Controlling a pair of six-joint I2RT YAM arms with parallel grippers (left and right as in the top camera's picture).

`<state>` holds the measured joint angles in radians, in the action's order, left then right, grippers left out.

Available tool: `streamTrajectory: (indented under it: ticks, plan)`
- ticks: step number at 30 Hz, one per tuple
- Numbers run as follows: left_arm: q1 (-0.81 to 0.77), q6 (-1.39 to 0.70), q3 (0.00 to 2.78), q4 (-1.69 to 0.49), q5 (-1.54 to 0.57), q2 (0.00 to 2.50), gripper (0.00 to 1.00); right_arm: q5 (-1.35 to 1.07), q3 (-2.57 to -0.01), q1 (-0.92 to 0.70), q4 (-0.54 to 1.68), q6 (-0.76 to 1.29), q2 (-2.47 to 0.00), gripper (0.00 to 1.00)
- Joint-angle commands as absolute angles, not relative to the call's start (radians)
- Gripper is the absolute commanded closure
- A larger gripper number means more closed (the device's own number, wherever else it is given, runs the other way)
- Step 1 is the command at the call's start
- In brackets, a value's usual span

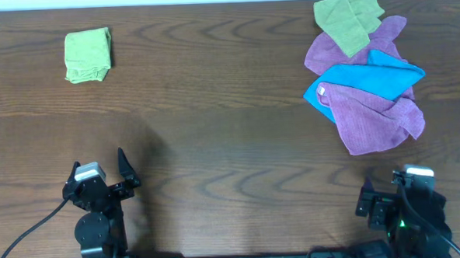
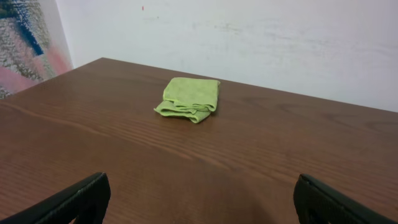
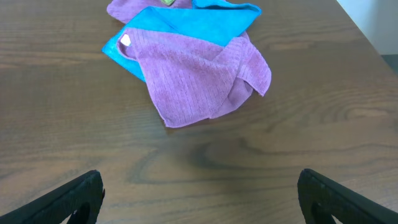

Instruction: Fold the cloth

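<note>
The cloth, bright lime green, lies folded into a small thick square at the far left of the table. In the left wrist view the cloth sits well ahead of the fingers, with its layered edges facing me. My left gripper rests near the front edge, far short of it, and stands open over bare wood. My right gripper sits at the front right, also open and holding nothing.
A heap of cloths lies at the far right: a duller olive-green cloth on top at the back, a blue cloth and purple cloths below it. A pale wall rises behind the table's far edge.
</note>
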<state>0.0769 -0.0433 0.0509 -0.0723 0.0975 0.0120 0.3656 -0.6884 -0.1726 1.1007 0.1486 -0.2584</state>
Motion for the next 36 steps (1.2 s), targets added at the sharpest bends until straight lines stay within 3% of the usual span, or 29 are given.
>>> streamTrajectory:
  ticks: [1,10,16,25,36]
  plan:
    - [0.080,-0.022,0.012,-0.081,0.107,0.004,0.05,0.369,-0.698,-0.184,1.100,0.141,-0.252,0.01]
    - [0.080,-0.022,0.012,-0.081,0.107,0.004,0.05,0.372,-0.698,-0.181,1.095,0.133,-0.251,0.01]
    - [0.080,-0.022,0.012,-0.081,0.107,0.004,0.05,0.157,-0.686,-0.059,0.898,0.133,-0.227,0.01]
    - [0.080,-0.022,0.012,-0.081,0.107,0.004,0.05,0.123,-0.362,0.012,0.617,0.126,-0.005,0.01]
    - [0.080,-0.022,0.012,-0.081,0.107,0.004,0.04,0.110,-0.196,0.004,0.613,0.126,-0.006,0.01]
